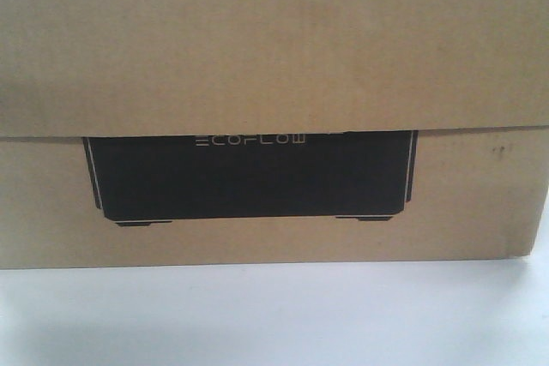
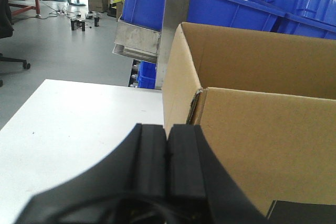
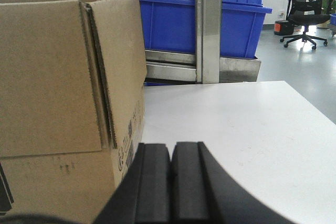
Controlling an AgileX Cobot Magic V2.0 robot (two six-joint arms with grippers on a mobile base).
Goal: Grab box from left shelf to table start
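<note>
Front view: the box (image 1: 274, 109) fills the frame, standing on the white table (image 1: 274, 315), long face square to the robot, black ECOFLOW panel partly covered by a hanging flap. Left gripper (image 2: 167, 171) sits just off the box's left end, right gripper (image 3: 170, 182) just off its right end. Both have pads pressed together, holding nothing. Neither arm looks nearer; box lies between them.

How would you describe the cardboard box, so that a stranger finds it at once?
On the white table, in front of the blue crates, stands the brown cardboard box. It is the only cardboard item on the table, and its front shows a black panel with white ECOFLOW lettering.
</note>
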